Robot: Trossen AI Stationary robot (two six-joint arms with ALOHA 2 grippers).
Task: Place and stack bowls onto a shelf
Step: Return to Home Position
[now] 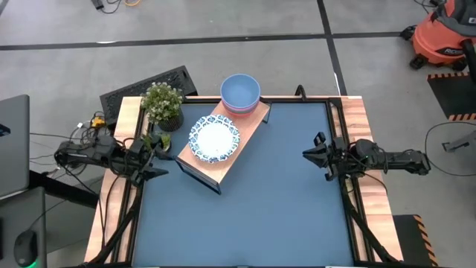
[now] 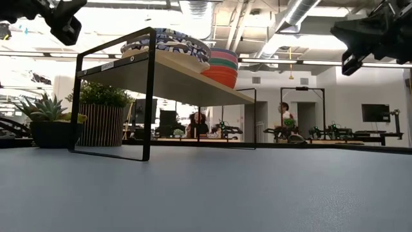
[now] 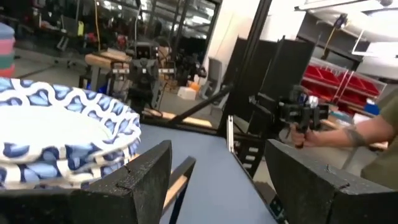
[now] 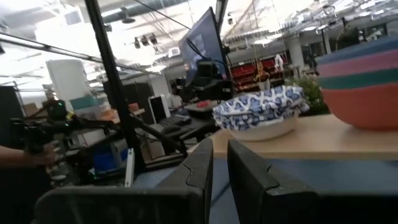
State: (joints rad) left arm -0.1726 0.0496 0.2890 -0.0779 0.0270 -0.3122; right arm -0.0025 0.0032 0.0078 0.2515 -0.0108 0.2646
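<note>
Dark blue tabletop point(image 1: 260, 208): shelf point(image 1: 251, 125) sits angled near the far-left corner. White patterned bowls point(image 1: 214, 138) are stacked at its near end, plain bowls point(image 1: 240, 92) at its far end, light blue on top. Left gripper point(image 1: 158, 158) at the left edge, jaws partly open, empty. Right gripper point(image 1: 309, 154) at the right edge, jaws nearly closed, empty.

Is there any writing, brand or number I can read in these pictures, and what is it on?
Nothing reads clearly.
Label on the orange shop vacuum: too small to read.
White sticker on the frame of the shelf: too small to read.
</note>
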